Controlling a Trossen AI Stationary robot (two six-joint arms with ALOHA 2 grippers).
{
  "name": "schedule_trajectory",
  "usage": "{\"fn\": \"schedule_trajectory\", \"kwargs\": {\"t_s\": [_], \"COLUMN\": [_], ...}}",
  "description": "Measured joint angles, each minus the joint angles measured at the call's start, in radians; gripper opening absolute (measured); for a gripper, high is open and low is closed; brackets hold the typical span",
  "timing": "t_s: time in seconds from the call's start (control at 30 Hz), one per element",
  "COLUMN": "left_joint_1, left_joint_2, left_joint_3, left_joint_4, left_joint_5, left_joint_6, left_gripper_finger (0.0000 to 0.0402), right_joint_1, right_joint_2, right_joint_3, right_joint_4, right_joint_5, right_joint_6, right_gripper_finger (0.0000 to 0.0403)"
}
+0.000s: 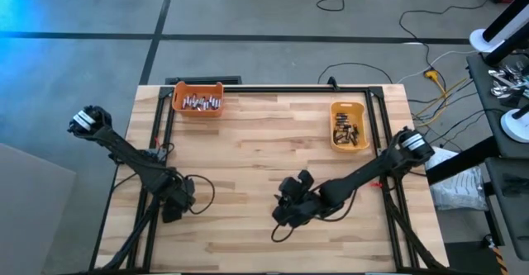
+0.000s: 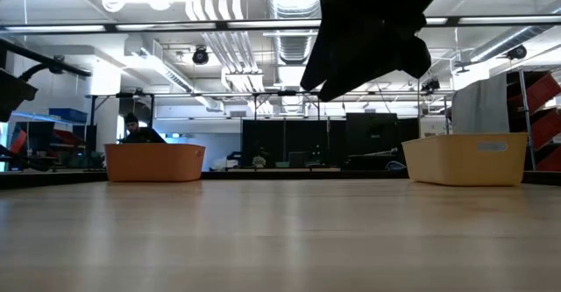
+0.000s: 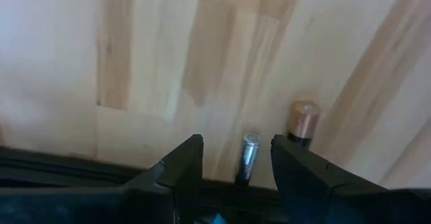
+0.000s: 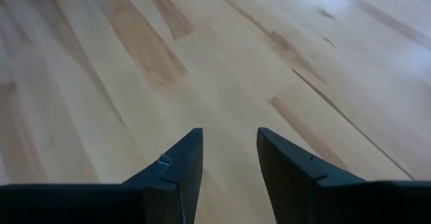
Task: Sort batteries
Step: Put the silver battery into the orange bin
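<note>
Pale butcher-block wood table (image 1: 264,135), striped planks, smooth matte grain. Orange plastic bin (image 1: 197,99), rectangular, upper left of the high view, holds silvery-grey cylindrical batteries (image 1: 202,102). Yellow plastic bin (image 1: 349,125), upper right, holds dark batteries (image 1: 347,131). Left pincer (image 3: 236,167), lower left of the high view, dark angular fingers spread apart, nothing gripped; two loose batteries lie right ahead: a slim silvery battery (image 3: 248,155) between the fingertips, a copper-topped battery (image 3: 302,122) just beside. Right pincer (image 4: 229,158), lower centre, black wedge fingers parted, empty, over bare wood. Black frame rails (image 1: 273,86) edge the table; cables (image 1: 430,68) trail on grey floor.
</note>
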Motion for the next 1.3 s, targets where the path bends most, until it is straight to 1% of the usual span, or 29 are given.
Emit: {"fn": "schedule_trajectory", "kwargs": {"t_s": [0.2,0.3,0.5,0.67,0.8,0.93,1.0,1.07,1.17,1.23,1.27,1.3], "left_joint_1": [-0.029,-0.041,-0.110,-0.152,-0.164,-0.163,-0.163,-0.163,-0.154,-0.144,-0.140,-0.137], "left_joint_2": [-0.011,-0.011,-0.014,-0.013,-0.009,0.000,0.000,0.000,0.002,0.002,0.003,0.004], "left_joint_3": [-0.007,-0.014,-0.047,-0.076,-0.131,-0.152,-0.153,-0.152,-0.151,-0.149,-0.142,-0.129], "left_joint_4": [0.015,0.014,0.026,0.111,0.173,0.181,0.177,0.169,0.157,0.147,0.142,0.134], "left_joint_5": [0.025,0.046,0.056,0.073,0.083,0.095,0.086,0.070,0.052,0.045,0.036,0.016], "left_joint_6": [-0.013,-0.028,-0.080,-0.113,-0.154,-0.160,-0.162,-0.168,-0.184,-0.193,-0.193,-0.192], "left_gripper_finger": [0.0154,0.0154,0.0154,0.0154,0.0154,0.0151,0.0140,0.0120,0.0073,0.0038,0.0022,0.0014], "right_joint_1": [0.000,0.000,0.000,0.000,0.000,0.000,0.000,-0.003,-0.013,-0.024,-0.029,-0.032], "right_joint_2": [0.009,0.007,0.007,0.006,0.004,-0.007,-0.016,-0.030,-0.063,-0.102,-0.128,-0.159], "right_joint_3": [0.024,0.024,0.024,0.024,0.024,0.034,0.054,0.076,0.114,0.167,0.196,0.227], "right_joint_4": [-0.060,-0.089,-0.108,-0.119,-0.120,-0.146,-0.185,-0.243,-0.340,-0.384,-0.385,-0.380], "right_joint_5": [-0.023,-0.023,-0.024,-0.024,-0.025,-0.026,-0.025,-0.023,-0.025,-0.041,-0.041,-0.037], "right_joint_6": [0.012,0.028,0.033,0.033,0.033,0.007,-0.009,-0.021,-0.031,-0.046,-0.083,-0.138], "right_gripper_finger": [0.0144,0.0141,0.0134,0.0142,0.0149,0.0152,0.0150,0.0146,0.0139,0.0134,0.0132,0.0129]}}
